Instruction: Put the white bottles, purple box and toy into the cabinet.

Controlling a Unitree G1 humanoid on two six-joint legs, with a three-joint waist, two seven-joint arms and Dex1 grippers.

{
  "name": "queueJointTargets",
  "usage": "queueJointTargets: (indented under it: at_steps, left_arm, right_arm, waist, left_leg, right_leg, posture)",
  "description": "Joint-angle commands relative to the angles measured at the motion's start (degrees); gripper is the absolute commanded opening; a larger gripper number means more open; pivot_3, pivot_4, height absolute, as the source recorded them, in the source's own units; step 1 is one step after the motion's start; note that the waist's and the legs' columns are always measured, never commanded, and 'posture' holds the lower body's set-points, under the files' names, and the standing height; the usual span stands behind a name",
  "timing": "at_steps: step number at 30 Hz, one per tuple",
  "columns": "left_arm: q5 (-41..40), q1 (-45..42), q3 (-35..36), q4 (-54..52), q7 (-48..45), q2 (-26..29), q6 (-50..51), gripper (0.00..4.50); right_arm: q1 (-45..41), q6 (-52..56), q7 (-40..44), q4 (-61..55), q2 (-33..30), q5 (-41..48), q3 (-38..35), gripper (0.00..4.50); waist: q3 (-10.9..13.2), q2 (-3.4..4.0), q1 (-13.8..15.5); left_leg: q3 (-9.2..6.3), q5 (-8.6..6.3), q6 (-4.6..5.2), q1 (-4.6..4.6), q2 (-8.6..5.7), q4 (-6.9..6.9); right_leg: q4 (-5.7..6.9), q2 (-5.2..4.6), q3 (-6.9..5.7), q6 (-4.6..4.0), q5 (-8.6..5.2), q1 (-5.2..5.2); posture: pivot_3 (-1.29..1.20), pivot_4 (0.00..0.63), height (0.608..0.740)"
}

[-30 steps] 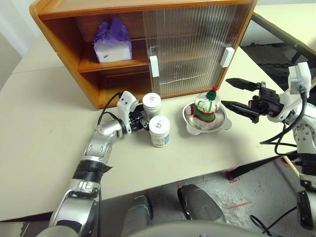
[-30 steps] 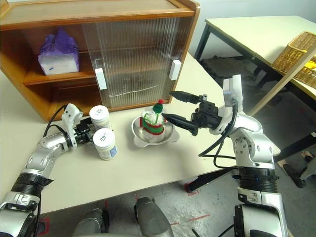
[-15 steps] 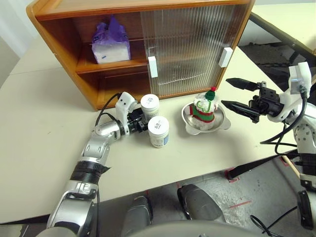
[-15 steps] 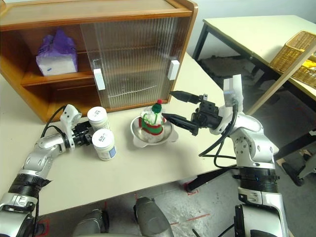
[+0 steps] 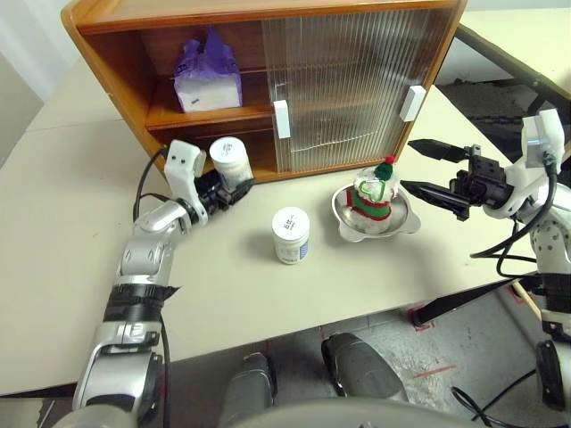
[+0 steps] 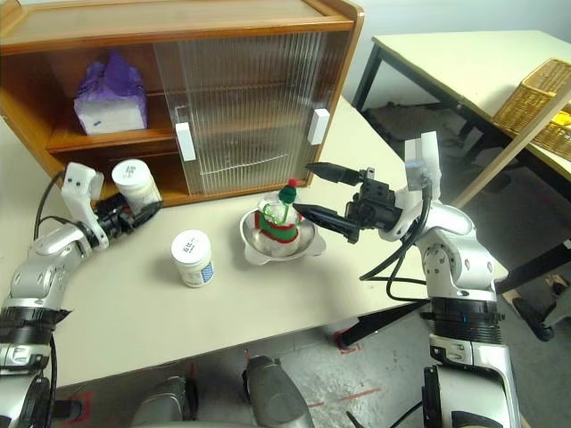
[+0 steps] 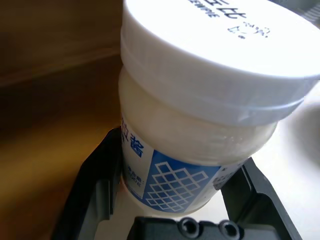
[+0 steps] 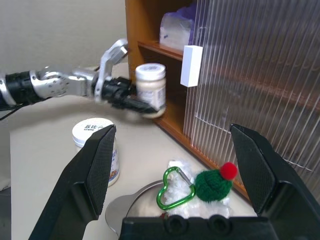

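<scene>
My left gripper (image 5: 223, 187) is shut on one white bottle (image 5: 229, 159), held off the table in front of the cabinet's (image 5: 107, 53) open lower shelf. In the left wrist view both black fingers (image 7: 97, 185) clasp the bottle's labelled body (image 7: 200, 115). The other white bottle (image 5: 291, 234) stands upright on the table. The purple box (image 5: 207, 78) sits on the upper shelf. The toy (image 5: 372, 198) sits in a steel bowl (image 5: 397, 223). My right gripper (image 5: 437, 169) hangs open just right of the toy, nothing between its fingers.
The ribbed sliding doors (image 5: 348, 80) cover the cabinet's right half; the left half is open. Bare tabletop (image 5: 223, 285) lies in front of the standing bottle. A second table (image 6: 446, 53) and a wicker basket (image 6: 540, 98) stand off to the right.
My left gripper has lifted one bottle away from the other and carried it left and up toward the open lower shelf. The right arm has stayed put.
</scene>
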Motion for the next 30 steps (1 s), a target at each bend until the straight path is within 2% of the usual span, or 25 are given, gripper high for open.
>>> queueJointTargets:
  at_steps: [1,7,11,25,30]
  left_arm:
    - [1.87,-1.55,0.76,3.42,4.49,-1.16,-0.99,3.09]
    - [2.19,-6.2,1.98,10.03,10.47,-3.91,-1.94,3.09]
    - [3.59,-10.0,1.51,15.91,12.85,-4.94,-3.96,3.09]
    - [5.88,-16.72,1.09,29.35,14.07,-5.76,-9.53,3.09]
    - [6.47,-18.46,1.34,33.43,15.0,-5.28,-11.21,3.09]
  right_arm:
    - [-0.09,0.0,0.23,-0.24,-0.25,-0.07,0.29,4.5]
    - [0.36,0.39,-0.18,-0.99,-0.56,0.13,0.0,4.5]
    - [0.35,0.46,-0.27,-1.02,-0.64,0.09,0.06,4.5]
    - [0.95,1.14,-0.8,-2.38,-0.89,0.86,-0.52,4.5]
    - [1.93,4.19,2.43,-4.67,-1.46,5.36,-1.09,4.5]
  waist:
    - [0.0,0.0,-0.05]
    - [0.06,-0.1,-0.11]
    - [0.07,-0.11,0.08]
    - [0.09,-0.13,-0.49]
    - [0.09,-0.15,-0.54]
  left_leg:
    - [0.0,0.0,0.0,0.0,0.01,-0.01]
    - [0.04,0.01,0.01,-0.01,-0.02,-0.01]
    - [0.05,0.08,0.13,-0.01,-0.15,0.03]
    - [0.18,0.25,0.23,-0.01,-0.34,0.11]
    - [0.26,0.24,0.25,-0.03,-0.46,0.11]
  right_leg:
    - [0.0,0.01,0.0,0.0,0.0,0.0]
    - [-0.01,0.07,-0.01,0.1,0.01,-0.01]
    - [-0.01,0.01,0.0,0.68,-0.21,0.05]
    - [-0.05,0.0,-0.07,1.0,-0.09,0.08]
    - [-0.07,0.02,-0.16,1.05,-0.11,0.07]
  posture:
    - [-0.32,0.1,0.74]
    - [-0.32,0.106,0.74]
    - [-0.32,0.107,0.74]
    - [-0.34,0.104,0.74]
    - [-0.34,0.105,0.74]
